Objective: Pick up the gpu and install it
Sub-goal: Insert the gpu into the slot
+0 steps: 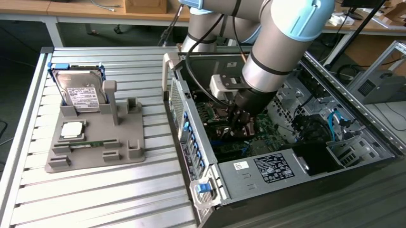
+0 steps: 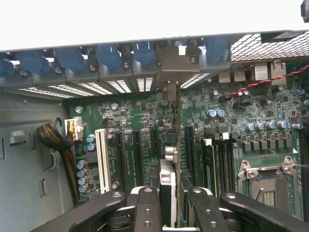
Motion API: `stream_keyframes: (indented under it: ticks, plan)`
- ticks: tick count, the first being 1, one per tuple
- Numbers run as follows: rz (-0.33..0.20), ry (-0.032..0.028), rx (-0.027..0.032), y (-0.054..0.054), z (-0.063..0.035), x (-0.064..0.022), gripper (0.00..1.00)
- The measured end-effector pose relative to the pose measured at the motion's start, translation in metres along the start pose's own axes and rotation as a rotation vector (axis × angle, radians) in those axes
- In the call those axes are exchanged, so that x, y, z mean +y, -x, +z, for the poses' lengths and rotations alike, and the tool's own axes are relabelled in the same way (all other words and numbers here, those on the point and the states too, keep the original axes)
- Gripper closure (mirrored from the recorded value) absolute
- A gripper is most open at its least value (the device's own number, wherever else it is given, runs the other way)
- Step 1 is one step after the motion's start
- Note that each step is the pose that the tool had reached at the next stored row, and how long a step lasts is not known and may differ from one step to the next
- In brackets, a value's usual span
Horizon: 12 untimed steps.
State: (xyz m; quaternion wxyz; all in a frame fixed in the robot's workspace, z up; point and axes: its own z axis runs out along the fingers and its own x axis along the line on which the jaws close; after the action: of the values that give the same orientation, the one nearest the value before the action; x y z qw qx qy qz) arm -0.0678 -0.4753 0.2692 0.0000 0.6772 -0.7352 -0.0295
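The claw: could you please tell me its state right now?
Claw: closed on the thin dark circuit card with silver end bracket.

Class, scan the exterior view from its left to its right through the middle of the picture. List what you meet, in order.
In order: hard drive → computer case's rear panel → hand gripping the gpu → blue cables.

Lit evenly from overhead in the exterior view: soft sheen on bench [image 1: 95, 199] slats, deep shade inside case [image 1: 180, 109]. In the wrist view, blown out to white along case wall [image 2: 145, 19]; dim around tool [image 2: 172, 203] and gpu [image 2: 169, 174].
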Motion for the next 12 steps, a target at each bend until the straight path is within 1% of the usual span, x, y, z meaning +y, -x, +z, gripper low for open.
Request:
stream_keyframes:
  ticks: [2,12]
  plan:
    - [0.000,0.0001,-0.0023,-0.0002,-0.0009,0.0001,0.73]
    - [0.000,0.0001,-0.0017,-0.0007,-0.0009,-0.0019,0.73]
